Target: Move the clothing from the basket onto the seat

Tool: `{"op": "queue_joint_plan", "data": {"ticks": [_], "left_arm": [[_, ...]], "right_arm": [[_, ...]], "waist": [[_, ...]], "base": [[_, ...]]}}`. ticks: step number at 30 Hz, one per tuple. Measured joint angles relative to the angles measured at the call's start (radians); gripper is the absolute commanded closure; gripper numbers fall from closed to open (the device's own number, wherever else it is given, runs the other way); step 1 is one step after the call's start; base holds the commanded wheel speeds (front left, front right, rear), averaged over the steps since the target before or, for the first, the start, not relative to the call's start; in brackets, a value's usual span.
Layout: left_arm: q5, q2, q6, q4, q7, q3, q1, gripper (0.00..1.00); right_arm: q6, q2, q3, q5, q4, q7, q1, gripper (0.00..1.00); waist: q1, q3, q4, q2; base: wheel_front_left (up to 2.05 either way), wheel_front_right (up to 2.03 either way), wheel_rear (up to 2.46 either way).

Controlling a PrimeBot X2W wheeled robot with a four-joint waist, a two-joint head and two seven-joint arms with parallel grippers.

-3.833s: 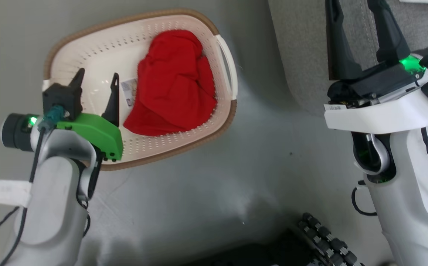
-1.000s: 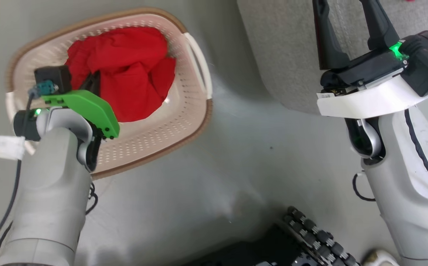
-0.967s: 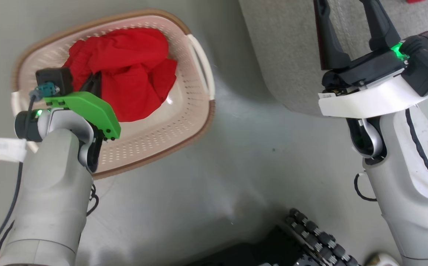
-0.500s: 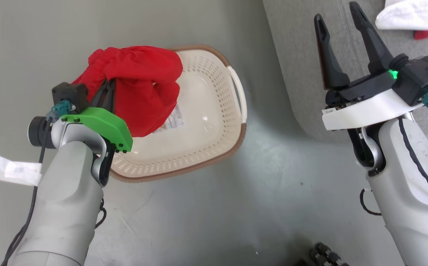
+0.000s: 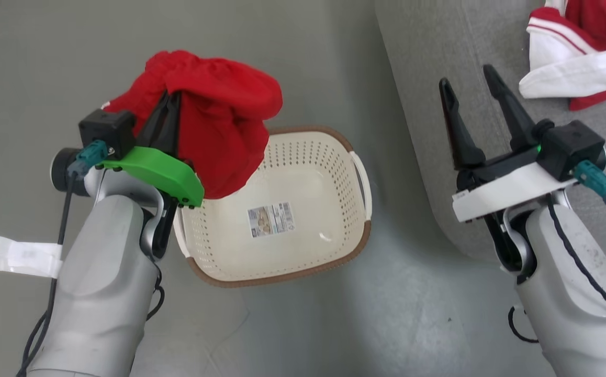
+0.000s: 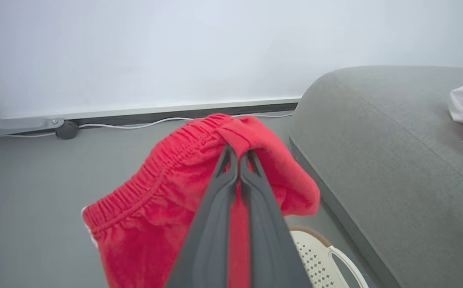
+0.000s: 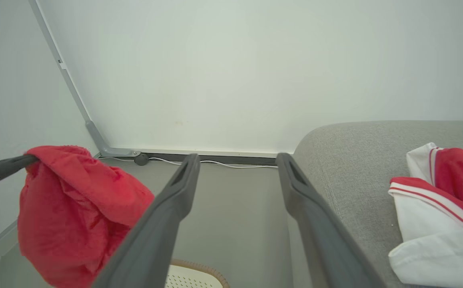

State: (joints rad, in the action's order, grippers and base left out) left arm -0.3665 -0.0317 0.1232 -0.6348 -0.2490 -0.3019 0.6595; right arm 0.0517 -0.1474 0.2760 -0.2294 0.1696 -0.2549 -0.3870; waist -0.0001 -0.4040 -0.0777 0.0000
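Note:
My left gripper (image 5: 171,98) is shut on a bunched piece of red clothing (image 5: 219,125), which hangs in the air above the basket's left end. In the left wrist view the gripper (image 6: 237,151) pinches a fold by the elastic waistband (image 6: 155,188). The cream basket (image 5: 358,173) stands on the floor below, with a paper label (image 5: 270,220) on its bare floor. My right gripper (image 5: 466,78) stands open with nothing in it over the edge of the grey seat (image 5: 423,78). A second red and white garment (image 5: 570,57) lies on the seat.
The grey floor (image 5: 308,324) runs between basket and seat. A white wall with a cable (image 6: 135,124) along its base stands behind. The seat's rounded edge (image 6: 335,192) rises to the right of the held clothing. A metal floor bracket (image 7: 111,151) sits in the corner.
My left gripper has risen with the red clothing, lifting it clear out of the basket. The head camera has shifted, bringing the garment on the seat into view. The right gripper stays open.

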Motion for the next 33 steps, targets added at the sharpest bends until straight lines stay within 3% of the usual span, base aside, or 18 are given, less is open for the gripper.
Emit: {"op": "queue_joint_plan", "data": {"ticks": [12,25,33], "left_arm": [[0.000,0.002,0.000,0.228,-0.003,0.023,-0.110,1.00],[-0.042,-0.001,0.001,0.351,-0.003,-0.086,-0.254,1.00],[-0.061,-0.003,0.001,0.427,-0.002,-0.155,-0.298,1.00]], "right_arm": [[0.000,0.000,0.000,-0.019,0.067,0.000,0.118,0.00],[0.000,0.017,0.027,-0.036,0.082,0.020,0.227,0.00],[0.000,0.020,0.040,-0.037,0.052,0.038,0.260,0.00]], "waist": [[0.0000,0.179,0.038,0.0000],[0.0000,0.361,0.058,0.0000],[0.0000,0.419,0.056,0.0000]], "base": [[0.00,0.00,0.00],[0.00,0.00,0.00],[0.00,0.00,0.00]]}}
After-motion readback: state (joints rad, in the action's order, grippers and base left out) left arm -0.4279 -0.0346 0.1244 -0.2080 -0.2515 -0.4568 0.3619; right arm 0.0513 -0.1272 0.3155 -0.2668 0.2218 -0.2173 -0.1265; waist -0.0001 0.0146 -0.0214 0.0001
